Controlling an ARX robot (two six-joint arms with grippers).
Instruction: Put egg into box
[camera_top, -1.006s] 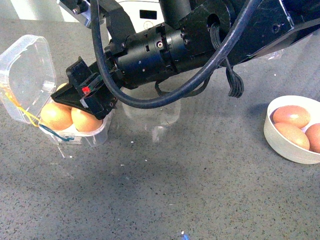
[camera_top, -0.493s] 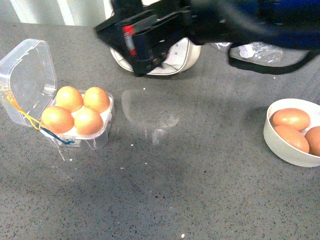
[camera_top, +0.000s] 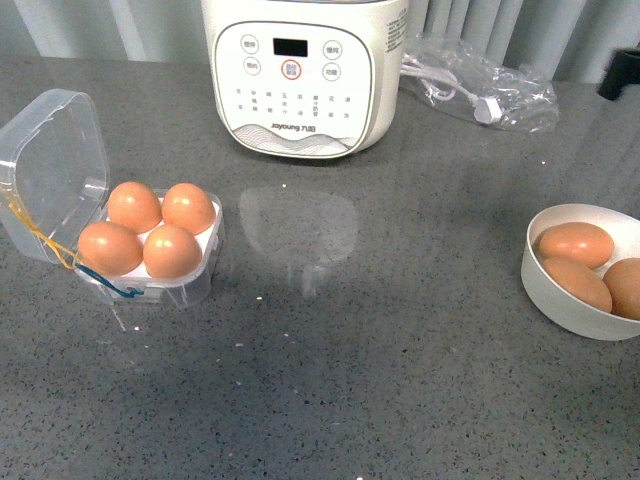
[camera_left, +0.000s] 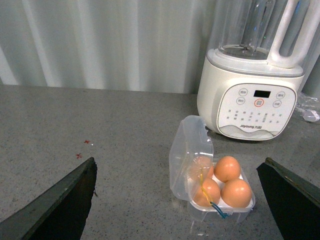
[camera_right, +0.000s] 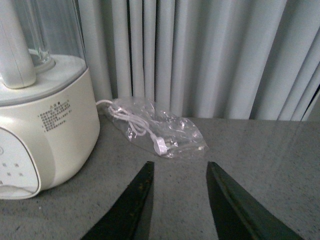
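The box (camera_top: 190, 285) stands at the table's left with its clear lid (camera_top: 55, 160) swung open. Several orange-brown eggs (camera_top: 172, 250) fill its cells, and none stands out as the egg. The left wrist view shows the same box (camera_left: 192, 145) and its eggs (camera_left: 236, 192) ahead of my left gripper (camera_left: 178, 162), which is open, wide apart and well short of it. My right gripper (camera_right: 180, 165) is open too, holds nothing, and hangs over bare table near the back right. Only the tip of my right gripper shows in the front view, at the upper right edge.
A round white bowl (camera_top: 560, 305) with three more eggs (camera_top: 575, 243) sits at the right edge. A white blender base (camera_top: 300, 75) stands at the back middle. Beside it lies a clear bag with a cable (camera_top: 480, 85), also seen as the bag (camera_right: 160, 132) ahead of the right gripper.
The black arm that hung over the box a second ago has lifted and drawn off to the right, almost out of the front view. The eggs in the box are now uncovered.
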